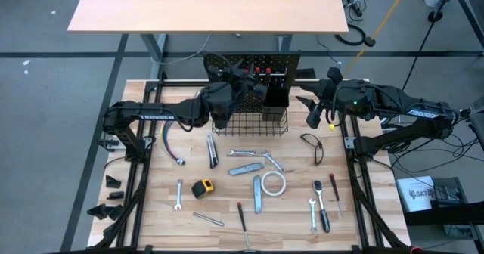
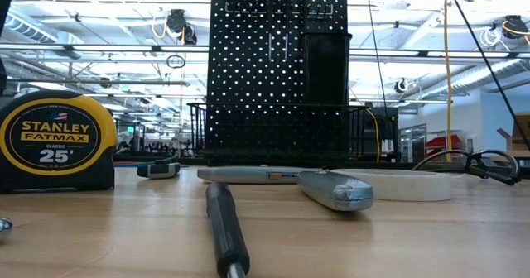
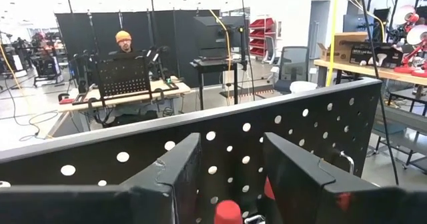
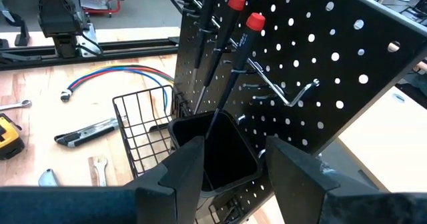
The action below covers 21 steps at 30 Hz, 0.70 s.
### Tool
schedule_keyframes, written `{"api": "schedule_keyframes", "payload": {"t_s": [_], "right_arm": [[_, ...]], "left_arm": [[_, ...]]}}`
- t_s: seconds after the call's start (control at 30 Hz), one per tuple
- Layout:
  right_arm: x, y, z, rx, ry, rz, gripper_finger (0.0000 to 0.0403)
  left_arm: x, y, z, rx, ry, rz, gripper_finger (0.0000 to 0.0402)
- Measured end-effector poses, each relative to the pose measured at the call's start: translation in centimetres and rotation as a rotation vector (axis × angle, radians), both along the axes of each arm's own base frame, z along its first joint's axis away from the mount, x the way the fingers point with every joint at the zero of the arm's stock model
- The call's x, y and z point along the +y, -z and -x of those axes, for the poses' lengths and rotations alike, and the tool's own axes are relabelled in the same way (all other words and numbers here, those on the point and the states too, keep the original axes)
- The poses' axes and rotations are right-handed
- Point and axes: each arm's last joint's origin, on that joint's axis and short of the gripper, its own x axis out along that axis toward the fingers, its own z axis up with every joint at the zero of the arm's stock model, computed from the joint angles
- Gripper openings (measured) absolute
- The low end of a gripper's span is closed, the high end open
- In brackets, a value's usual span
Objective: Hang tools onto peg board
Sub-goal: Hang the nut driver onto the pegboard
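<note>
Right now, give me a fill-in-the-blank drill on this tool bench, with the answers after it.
1. The screwdrivers hanging on the peg board have ____ handle tops.
2. The tape measure reads ____ FATMAX.
3. The left claw faces the board with its fingers ____.
4. Along the board's base runs a black wire ____.

Answers: red; STANLEY; apart; basket

"STANLEY FATMAX 25'" on tape measure [image 2: 56, 141]
</note>
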Motion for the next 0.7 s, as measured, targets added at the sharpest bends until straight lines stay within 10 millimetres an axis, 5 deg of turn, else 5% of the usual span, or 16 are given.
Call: {"api": "schedule_keyframes", "payload": {"t_s": [0.4,0.7], "right_arm": [[0.0,-0.3,-0.1,-0.040,0.001,-0.014,0.0155],[0.5,-1.1,-0.7,-0.156,-0.162,-0.107,0.0155]], "left_arm": [[-2.9,-2.6,2.1,0.020,0.093,-0.052,0.0166],[-5.7,-6.7,8.5,-0.027,0.357,-0.018,0.0166]]}}
